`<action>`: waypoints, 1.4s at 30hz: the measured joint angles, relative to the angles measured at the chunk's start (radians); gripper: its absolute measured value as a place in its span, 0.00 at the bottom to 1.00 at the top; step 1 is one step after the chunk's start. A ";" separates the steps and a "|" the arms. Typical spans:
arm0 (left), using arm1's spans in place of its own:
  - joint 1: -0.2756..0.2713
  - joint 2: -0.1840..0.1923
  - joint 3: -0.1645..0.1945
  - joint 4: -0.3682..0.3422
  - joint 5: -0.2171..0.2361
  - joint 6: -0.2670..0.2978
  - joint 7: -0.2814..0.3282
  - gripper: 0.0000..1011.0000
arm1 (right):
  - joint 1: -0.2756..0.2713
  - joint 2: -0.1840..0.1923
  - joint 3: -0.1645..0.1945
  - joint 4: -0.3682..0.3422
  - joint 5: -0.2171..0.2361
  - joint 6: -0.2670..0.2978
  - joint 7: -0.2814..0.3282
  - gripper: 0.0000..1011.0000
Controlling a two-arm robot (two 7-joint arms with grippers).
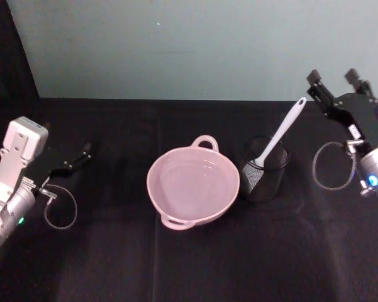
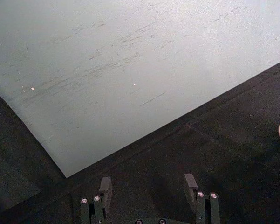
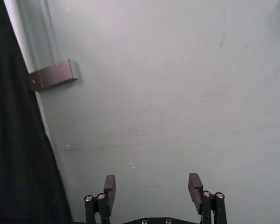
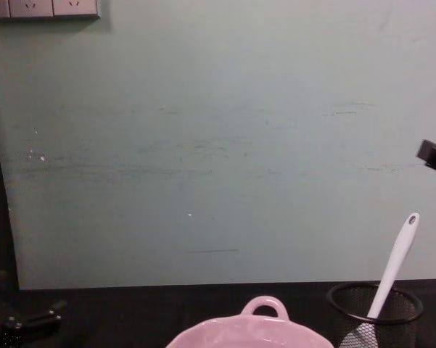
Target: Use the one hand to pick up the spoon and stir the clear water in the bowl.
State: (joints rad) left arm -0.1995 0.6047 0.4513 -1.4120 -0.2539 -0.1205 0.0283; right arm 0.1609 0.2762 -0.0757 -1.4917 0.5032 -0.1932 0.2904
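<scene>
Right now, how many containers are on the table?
2. The pink bowl sits at the table's centre, and the black mesh cup stands just to its right, holding the white spoon. None seem hidden.

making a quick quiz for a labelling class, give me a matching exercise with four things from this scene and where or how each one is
Things:
1. long white plastic spoon
2. wide pale pink ceramic bowl
3. black right end effector
4. black left end effector

States:
a. low over the black cloth at the robot's left, open
b. standing tilted in the black wire-mesh cup
c. raised beyond the cup on the right, open
d. at the table's middle, left of the cup

Pairs: 1-b, 2-d, 3-c, 4-a
</scene>
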 joint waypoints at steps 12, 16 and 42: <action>0.000 0.000 0.000 0.000 0.000 0.000 0.000 1.00 | -0.022 0.075 0.032 0.043 -0.126 0.027 -0.010 0.99; 0.000 0.000 0.000 0.000 0.000 0.000 0.000 1.00 | -0.017 0.081 0.026 0.077 -0.146 0.040 0.003 0.99; 0.000 0.000 0.000 0.000 0.000 0.000 0.000 1.00 | 0.123 0.053 -0.084 0.318 -0.377 0.042 -0.039 0.99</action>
State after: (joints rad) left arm -0.1995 0.6047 0.4514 -1.4120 -0.2539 -0.1205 0.0283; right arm 0.2838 0.3291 -0.1600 -1.1736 0.1263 -0.1517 0.2510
